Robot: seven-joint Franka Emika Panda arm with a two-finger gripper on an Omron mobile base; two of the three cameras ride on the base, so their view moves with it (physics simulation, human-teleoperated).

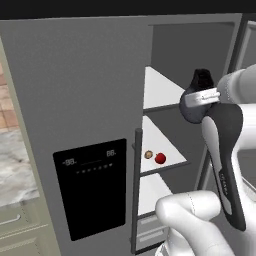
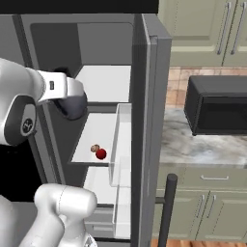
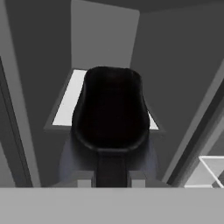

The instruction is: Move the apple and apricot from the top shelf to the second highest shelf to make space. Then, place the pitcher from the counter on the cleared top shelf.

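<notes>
While the apple (image 1: 160, 158) and apricot (image 1: 148, 155) sit side by side on the second shelf (image 1: 165, 150), the gripper (image 3: 111, 179) holds the pitcher (image 3: 111, 109) before the top shelf (image 1: 160, 90). Its fingers seem clamped on the pitcher's rim, though they are mostly hidden.

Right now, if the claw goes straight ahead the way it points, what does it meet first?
Probably nothing soon: the claw, shut on the pitcher, points into the fridge over the top shelf. The back wall looks like first contact, though depth is unclear.

A rendered home kitchen: a tall grey fridge (image 1: 90, 100) with a black dispenser panel (image 1: 91, 187) stands open, a black microwave (image 2: 217, 112) sits at 3 o'clock on a grey-white marbled counter (image 2: 193, 147) over sage-green cabinets (image 2: 207, 202).
</notes>
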